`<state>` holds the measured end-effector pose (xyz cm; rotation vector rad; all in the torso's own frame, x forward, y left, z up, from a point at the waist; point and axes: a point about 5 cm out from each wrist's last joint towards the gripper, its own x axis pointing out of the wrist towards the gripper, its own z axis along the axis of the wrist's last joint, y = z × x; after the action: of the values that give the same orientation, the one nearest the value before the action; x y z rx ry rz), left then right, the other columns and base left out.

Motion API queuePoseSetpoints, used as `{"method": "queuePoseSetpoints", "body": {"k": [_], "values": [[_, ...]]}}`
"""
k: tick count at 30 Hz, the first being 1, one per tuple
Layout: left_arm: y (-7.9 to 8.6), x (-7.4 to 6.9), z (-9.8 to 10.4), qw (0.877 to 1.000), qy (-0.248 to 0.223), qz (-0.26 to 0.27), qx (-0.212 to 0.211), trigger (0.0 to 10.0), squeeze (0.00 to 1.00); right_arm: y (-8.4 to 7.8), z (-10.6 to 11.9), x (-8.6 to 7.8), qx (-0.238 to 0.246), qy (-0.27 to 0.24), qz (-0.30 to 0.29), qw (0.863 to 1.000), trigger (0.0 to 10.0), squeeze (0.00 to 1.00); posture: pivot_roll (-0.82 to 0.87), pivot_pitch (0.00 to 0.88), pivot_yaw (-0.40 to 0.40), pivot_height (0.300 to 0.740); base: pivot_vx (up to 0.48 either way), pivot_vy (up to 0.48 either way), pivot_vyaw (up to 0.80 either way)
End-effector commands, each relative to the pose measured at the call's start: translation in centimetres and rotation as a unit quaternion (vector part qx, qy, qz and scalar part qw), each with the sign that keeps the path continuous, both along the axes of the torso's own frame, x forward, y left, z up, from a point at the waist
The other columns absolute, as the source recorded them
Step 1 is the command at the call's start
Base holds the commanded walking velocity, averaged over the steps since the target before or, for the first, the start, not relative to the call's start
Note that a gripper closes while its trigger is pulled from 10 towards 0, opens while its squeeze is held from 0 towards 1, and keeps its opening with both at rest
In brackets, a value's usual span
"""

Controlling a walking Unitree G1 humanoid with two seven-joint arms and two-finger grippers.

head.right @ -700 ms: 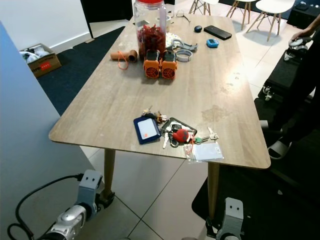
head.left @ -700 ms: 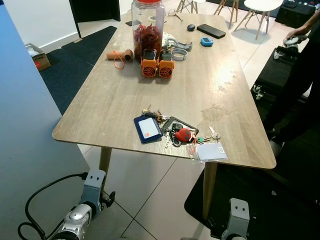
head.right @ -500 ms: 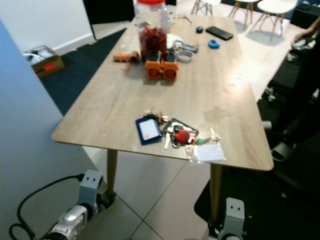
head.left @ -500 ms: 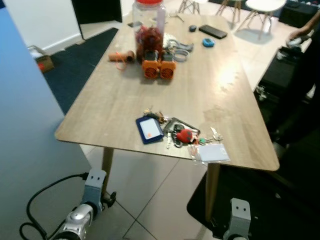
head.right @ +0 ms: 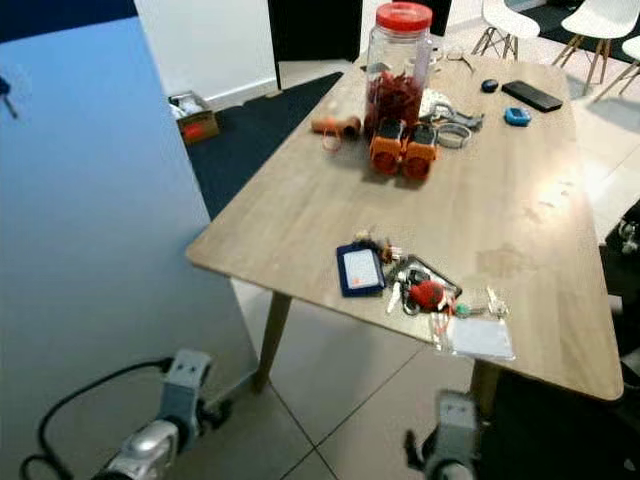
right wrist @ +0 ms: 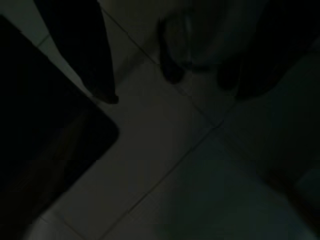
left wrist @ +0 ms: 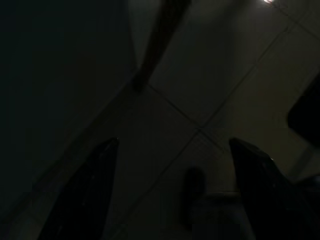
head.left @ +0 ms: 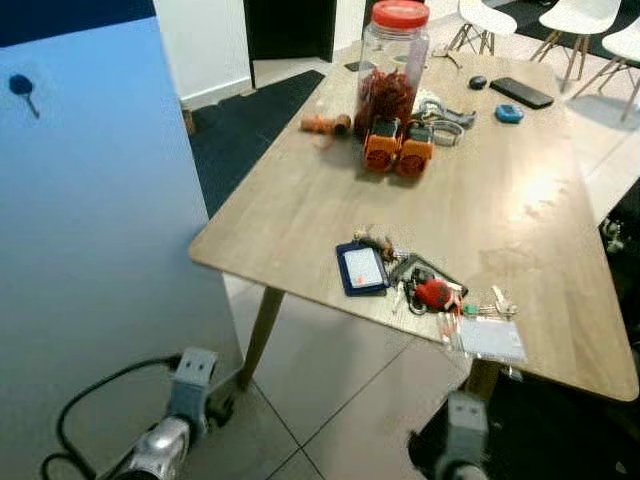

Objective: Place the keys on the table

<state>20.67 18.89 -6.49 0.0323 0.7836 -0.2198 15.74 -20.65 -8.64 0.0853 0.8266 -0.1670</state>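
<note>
Already the keys point(head.left: 432, 292) lie right of centre in the frame, on the table point(head.left: 300, 215) near its front edge, just beside a blue card holder point(head.left: 361, 270). Left tool point(left wrist: 170, 200) hangs over floor tiles, fingers wide; right tool point(right wrist: 170, 85) likewise spread wide.

Light wooden table point(head.left: 300, 190) on splayed legs over pale tiled floor point(head.left: 330, 400), near edge bearing keys point(head.left: 432, 293), blue card holder point(head.left: 361, 269), clear badge sleeve point(head.left: 487, 339), far end bearing red-lidded jar point(head.left: 392, 55), two orange devices point(head.left: 398, 152), black phone point(head.left: 521, 92)
</note>
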Motion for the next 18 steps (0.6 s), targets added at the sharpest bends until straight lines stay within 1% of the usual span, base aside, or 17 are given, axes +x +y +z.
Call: {"method": "queuePoseSetpoints", "body": {"k": [1, 6, 7, 9, 13, 15, 18], "values": [[0.43, -0.87, -0.58, 1.000, 0.028, 0.003, 0.011, 10.0, 0.00, 0.20, -0.06, -0.06, 0.001, 0.002, 0.004, 1.000, 10.0, 0.00, 0.03, 0.040, -0.005, 0.740, 0.000, 0.000, 0.80], [0.71, -1.14, -0.82, 0.999, 0.040, 0.014, 0.032, 10.0, 0.00, 0.30, -0.04, 0.07, 0.001, 0.002, 0.009, 1.000, 10.0, 0.00, 0.03, 0.040, -0.005, 0.740, 0.000, 0.000, 0.80], [0.82, -1.21, -0.89, 0.997, 0.042, 0.006, 0.057, 10.0, 0.00, 0.39, -0.03, 0.12, 0.000, 0.003, 0.015, 1.000, 10.0, 0.00, 0.03, 0.040, -0.005, 0.740, 0.000, 0.000, 0.80], [0.81, -1.24, -0.94, 0.997, 0.045, 0.006, 0.062, 10.0, 0.00, 0.43, -0.03, 0.15, -0.001, 0.003, 0.016, 1.000, 10.0, 0.00, 0.03, 0.040, -0.003, 0.740, 0.000, 0.000, 0.80], [0.59, -0.95, -0.83, 0.998, 0.040, 0.023, 0.050, 10.0, 0.00, 0.54, -0.03, 0.19, 0.000, 0.002, 0.015, 1.000, 10.0, 0.00, 0.03, 0.037, 0.004, 0.740, 0.000, 0.000, 0.80], [0.59, -0.87, -0.81, 0.998, 0.041, 0.024, 0.051, 10.0, 0.00, 0.56, -0.02, 0.20, 0.000, 0.002, 0.014, 1.000, 10.0, 0.00, 0.03, 0.036, 0.005, 0.740, 0.000, 0.000, 0.80], [0.81, -0.56, -0.66, 0.997, 0.045, 0.039, 0.045, 10.0, 0.00, 0.62, 0.00, 0.29, 0.000, 0.000, 0.012, 1.000, 10.0, 0.00, 0.03, 0.032, 0.008, 0.740, 0.000, 0.000, 0.80]]}}
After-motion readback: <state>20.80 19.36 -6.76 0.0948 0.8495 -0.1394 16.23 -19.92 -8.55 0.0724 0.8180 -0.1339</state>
